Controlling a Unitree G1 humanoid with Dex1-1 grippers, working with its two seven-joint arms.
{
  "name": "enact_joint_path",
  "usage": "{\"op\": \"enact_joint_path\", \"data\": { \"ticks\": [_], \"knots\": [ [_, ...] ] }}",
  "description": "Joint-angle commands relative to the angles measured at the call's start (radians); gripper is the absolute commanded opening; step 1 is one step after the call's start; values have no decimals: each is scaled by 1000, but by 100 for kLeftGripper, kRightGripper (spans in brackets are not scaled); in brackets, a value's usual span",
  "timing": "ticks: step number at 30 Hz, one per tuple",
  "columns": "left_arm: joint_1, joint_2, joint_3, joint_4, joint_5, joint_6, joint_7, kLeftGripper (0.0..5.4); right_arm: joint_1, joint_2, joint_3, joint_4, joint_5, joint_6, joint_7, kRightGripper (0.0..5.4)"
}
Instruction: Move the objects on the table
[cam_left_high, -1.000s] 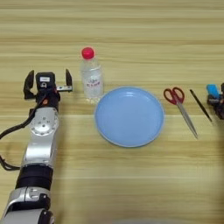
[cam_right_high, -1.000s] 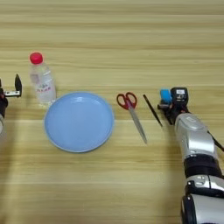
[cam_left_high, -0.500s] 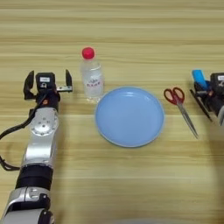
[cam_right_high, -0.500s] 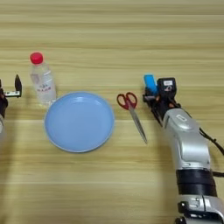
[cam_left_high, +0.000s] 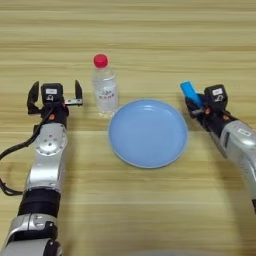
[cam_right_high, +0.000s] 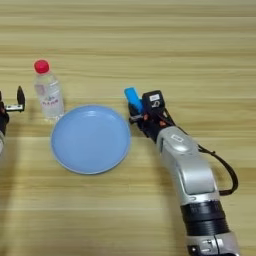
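Observation:
A round light-blue plate (cam_left_high: 148, 132) lies in the middle of the wooden table (cam_left_high: 150, 30). Just off its right rim, my right gripper (cam_right_high: 136, 114) is shut on a small bright-blue block (cam_right_high: 132, 97). The block sticks up and tilts left above the black fingers. My right forearm runs down to the lower right. At the left, my left gripper (cam_left_high: 55, 96) hangs above the table, fingers spread open and holding nothing.
A clear plastic bottle with a red cap (cam_left_high: 104, 86) stands upright between the left gripper and the plate's upper-left rim. A black cable (cam_right_high: 225, 170) loops off the right arm.
My right gripper has carried the blue block left, from the table's right side to the plate's right rim. The arm now covers the scissors. The left arm has not moved.

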Motion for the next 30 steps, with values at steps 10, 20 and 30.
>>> {"op": "enact_joint_path", "data": {
  "ticks": [10,20,30],
  "knots": [
    [-5,1,-2,9,11,22,15,540,38,28,124,25,-46,5,37,140],
    [-6,5,-1,16,11,18,15,540,50,56,219,40,-74,-4,71,140],
    [-2,4,-4,10,13,16,16,540,27,113,279,96,-104,-22,73,140]
  ]
}}
